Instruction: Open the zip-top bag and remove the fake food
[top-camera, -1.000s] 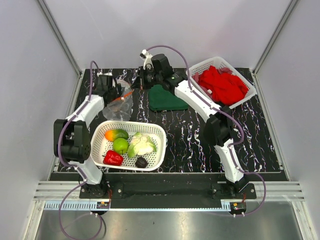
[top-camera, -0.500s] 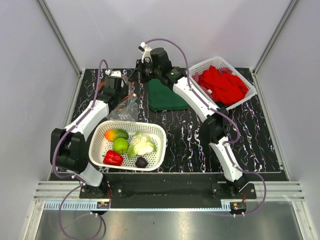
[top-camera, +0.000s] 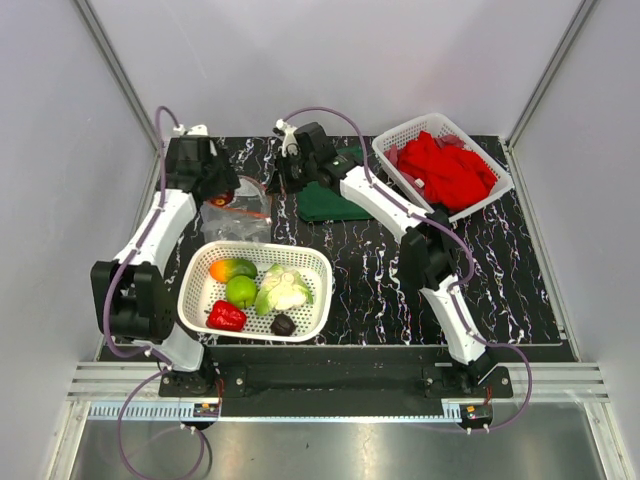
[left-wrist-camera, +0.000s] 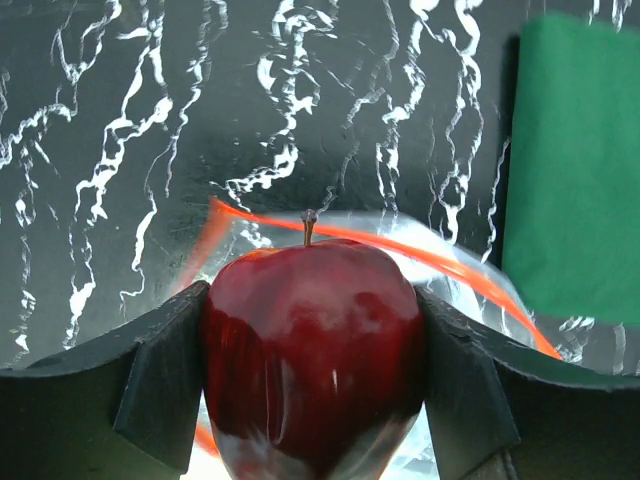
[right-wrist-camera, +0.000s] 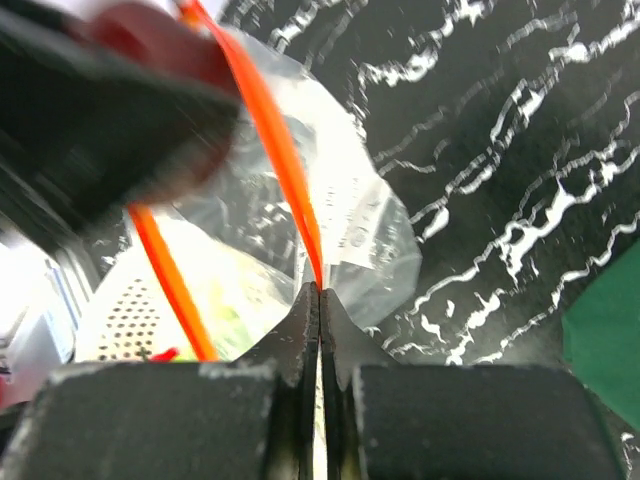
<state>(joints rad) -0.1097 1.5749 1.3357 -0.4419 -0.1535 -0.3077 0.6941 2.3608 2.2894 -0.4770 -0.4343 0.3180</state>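
Left gripper (left-wrist-camera: 310, 372) clamps apple (left-wrist-camera: 310, 320) over zip-top bag (left-wrist-camera: 455, 265).

The clear, crinkly zip-top bag (top-camera: 237, 218) hangs crumpled above the tabletop (top-camera: 370, 285) at 12 o'clock from the white basket (top-camera: 300, 248). Its mouth is open and its orange zip strip (right-wrist-camera: 285, 170) is pinched in the right gripper (right-wrist-camera: 318, 300) jaws. A glossy red apple (left-wrist-camera: 312, 365) stands stem-up, clamped in the left gripper (left-wrist-camera: 310, 380) jaws. In the basket lie a mango (top-camera: 232, 269) at 10 o'clock, a green apple (top-camera: 240, 291) just below it, a cauliflower (top-camera: 282, 288) centre-right, a red pepper (top-camera: 226, 316) at 8 and a dark piece (top-camera: 283, 324) at 5.

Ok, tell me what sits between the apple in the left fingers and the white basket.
The zip-top bag sits between the red apple, held in the left fingers, and the white basket; the right fingers pinch its zip strip. Nothing else visible intervenes.
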